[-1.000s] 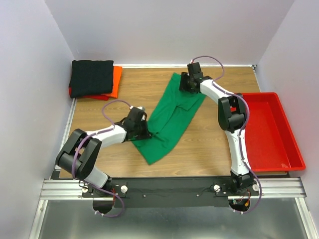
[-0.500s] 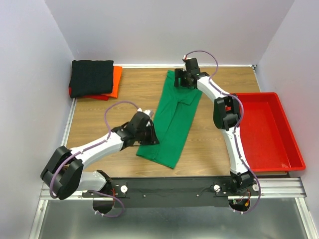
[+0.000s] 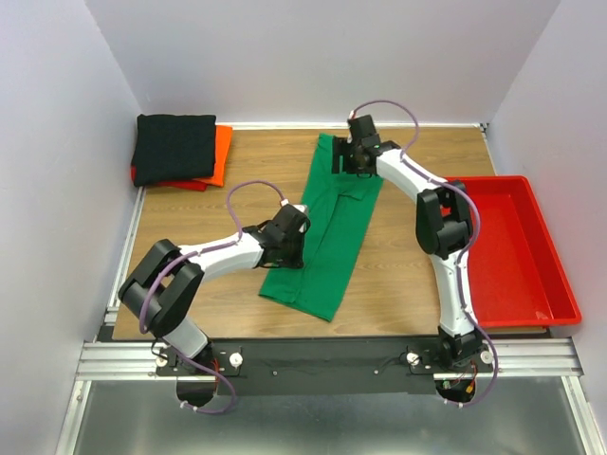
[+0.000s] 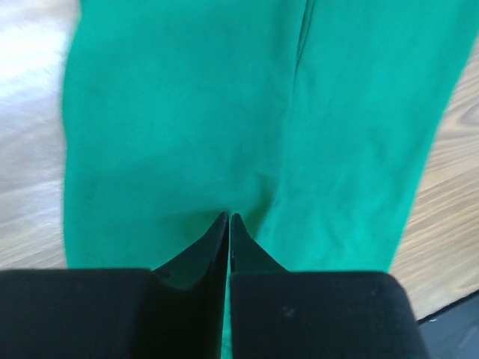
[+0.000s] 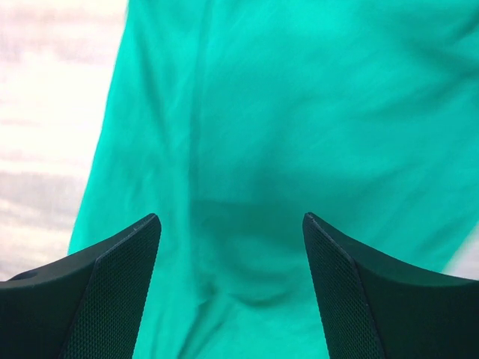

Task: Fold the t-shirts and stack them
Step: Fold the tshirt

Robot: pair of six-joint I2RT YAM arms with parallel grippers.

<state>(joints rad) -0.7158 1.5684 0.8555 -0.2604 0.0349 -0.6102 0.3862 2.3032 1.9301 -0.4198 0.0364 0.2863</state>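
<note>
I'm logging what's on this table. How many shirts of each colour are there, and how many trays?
Bright green cloth t-shirt, laid out: 1
Black cloth t-shirt, folded: 1
Orange cloth t-shirt, under the black one: 1
Red cloth t-shirt, under the black one: 1
Rigid red plastic tray: 1
Total: 5

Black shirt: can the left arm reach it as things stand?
Probably yes: only table lies between the left gripper and the black shirt, on its own side. But the gripper looks shut on the green shirt, so it should let go first.
</note>
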